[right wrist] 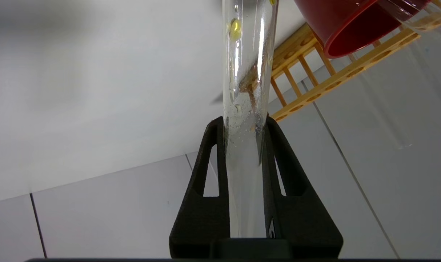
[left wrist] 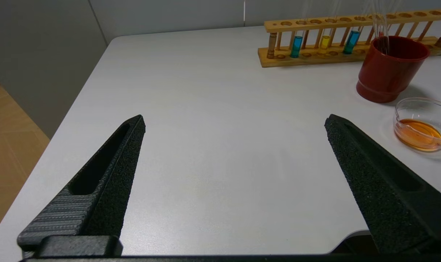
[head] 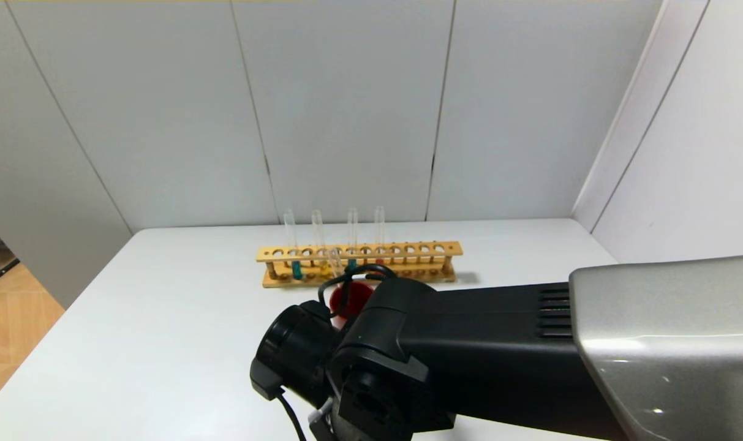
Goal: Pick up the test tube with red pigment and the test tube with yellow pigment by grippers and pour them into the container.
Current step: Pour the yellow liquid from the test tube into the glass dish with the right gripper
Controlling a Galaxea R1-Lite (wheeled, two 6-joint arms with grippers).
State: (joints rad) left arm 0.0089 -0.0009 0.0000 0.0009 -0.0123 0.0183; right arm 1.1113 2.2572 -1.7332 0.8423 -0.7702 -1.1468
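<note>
My right gripper [right wrist: 244,122] is shut on a clear test tube [right wrist: 247,54] that is almost empty; a yellow drop and small droplets cling inside it. That view shows the rack and cup upside down, so the wrist is turned over. The container [left wrist: 422,123], a low glass beaker, holds orange liquid and stands by the dark-red cup [left wrist: 389,69]. An empty tube [left wrist: 382,25] leans in that cup. A tube with yellow liquid [left wrist: 325,42] stands in the rack. My left gripper [left wrist: 235,120] is open and empty above the table.
The wooden rack [head: 359,263] stands at the back with two teal tubes [left wrist: 296,45] and a tube with a hint of red [head: 379,260]. My right arm [head: 500,361] hides the beaker in the head view. The table edge [left wrist: 78,109] is on my left.
</note>
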